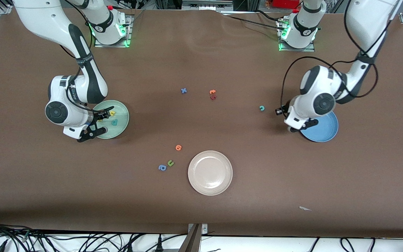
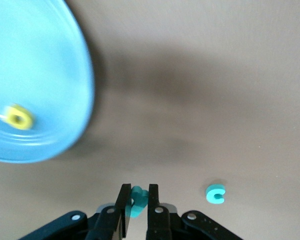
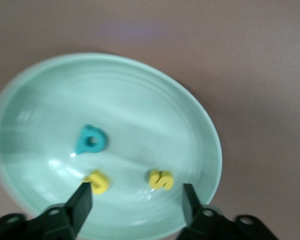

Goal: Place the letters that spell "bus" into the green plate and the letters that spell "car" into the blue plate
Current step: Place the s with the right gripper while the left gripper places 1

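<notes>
Front view first, starting at the right arm's end of the table: the round pale mint-green plate [image 1: 120,120] lies there with the right gripper [image 1: 96,123] low over its rim. Right wrist view shows that gripper's fingers [image 3: 81,201] spread wide with nothing between them. Three small foam letters lie in the plate: a teal b [image 3: 91,140], a yellow u [image 3: 98,181] just beside one fingertip, and a yellow s [image 3: 161,179] under the gap.

Toward the left arm's end, a tiny teal foam c [image 1: 262,108] lies on the bare brown table [image 1: 222,217], near the left gripper [image 1: 301,126]. That gripper hangs over bare table between the c and the round mid-blue plate [image 1: 325,131]. In the left wrist view its fingers [image 2: 153,197] are pinched tight on a small teal foam letter [image 2: 137,200] held upright between them, the teal c lying on the table close by. A yellow foam a [image 2: 18,116] rests inside the blue plate, well apart from the fingers.
</notes>
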You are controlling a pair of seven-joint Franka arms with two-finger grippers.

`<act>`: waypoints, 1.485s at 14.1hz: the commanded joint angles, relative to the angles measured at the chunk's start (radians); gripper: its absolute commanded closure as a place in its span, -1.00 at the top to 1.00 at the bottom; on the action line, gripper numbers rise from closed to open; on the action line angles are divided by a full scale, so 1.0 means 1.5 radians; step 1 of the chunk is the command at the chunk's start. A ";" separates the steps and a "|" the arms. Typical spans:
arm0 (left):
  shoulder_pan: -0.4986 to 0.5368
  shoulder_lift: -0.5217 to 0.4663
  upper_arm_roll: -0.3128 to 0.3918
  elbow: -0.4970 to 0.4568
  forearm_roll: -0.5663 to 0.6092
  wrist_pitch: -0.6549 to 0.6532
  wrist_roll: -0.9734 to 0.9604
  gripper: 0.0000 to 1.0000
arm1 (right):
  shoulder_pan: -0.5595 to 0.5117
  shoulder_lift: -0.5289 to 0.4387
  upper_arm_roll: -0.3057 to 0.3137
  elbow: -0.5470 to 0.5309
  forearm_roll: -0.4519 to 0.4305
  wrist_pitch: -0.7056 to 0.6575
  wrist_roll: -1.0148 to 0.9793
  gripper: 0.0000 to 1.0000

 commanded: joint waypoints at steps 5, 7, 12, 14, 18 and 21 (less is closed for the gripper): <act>0.128 0.005 0.004 0.052 0.115 -0.063 0.176 -0.96 | 0.039 -0.009 0.020 0.209 0.007 -0.273 0.161 1.00; 0.159 0.032 0.004 0.074 0.149 -0.062 0.211 -0.96 | 0.041 -0.011 0.021 0.261 0.005 -0.325 0.198 1.00; 0.187 0.080 0.007 0.089 0.149 -0.048 0.243 -0.70 | 0.042 -0.046 0.015 0.308 0.000 -0.391 0.190 1.00; 0.186 0.082 0.007 0.089 0.149 -0.048 0.240 -0.46 | 0.041 -0.075 0.027 0.293 0.003 -0.401 0.197 1.00; 0.185 0.075 0.003 0.088 0.146 -0.053 0.231 0.98 | -0.007 -0.117 0.081 0.223 -0.007 -0.363 0.205 1.00; 0.182 0.054 -0.057 0.083 0.138 -0.073 0.143 1.00 | -0.127 -0.196 0.178 0.055 -0.022 -0.182 0.203 1.00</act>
